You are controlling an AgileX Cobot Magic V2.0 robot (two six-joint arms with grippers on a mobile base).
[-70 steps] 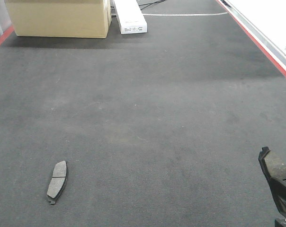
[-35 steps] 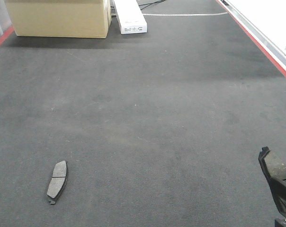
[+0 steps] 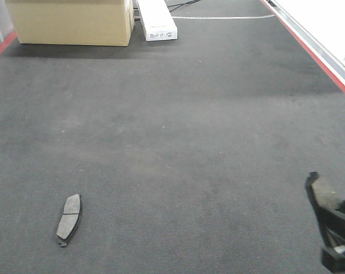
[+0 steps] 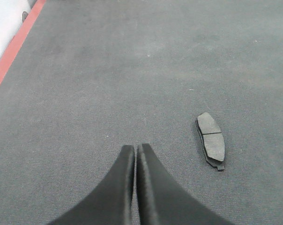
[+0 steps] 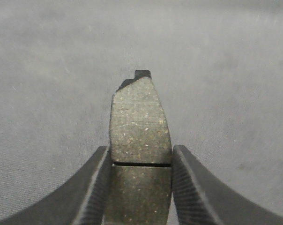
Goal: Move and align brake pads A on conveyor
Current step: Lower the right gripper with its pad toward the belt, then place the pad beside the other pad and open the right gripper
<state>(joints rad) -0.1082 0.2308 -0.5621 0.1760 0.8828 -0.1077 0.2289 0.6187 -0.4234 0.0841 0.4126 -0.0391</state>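
The right gripper (image 5: 141,152) clamped the held pad (image 5: 139,117) at its groove, long axis pointing forward. The left gripper (image 4: 134,150), jaws pressed together and empty, had the loose pad (image 4: 211,140) near its right, lying lengthwise along the belt (image 3: 178,131).

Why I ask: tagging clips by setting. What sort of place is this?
Likely a factory line: a conveyor belt with a red edge stripe, a brake pad on it, a cardboard box beyond.
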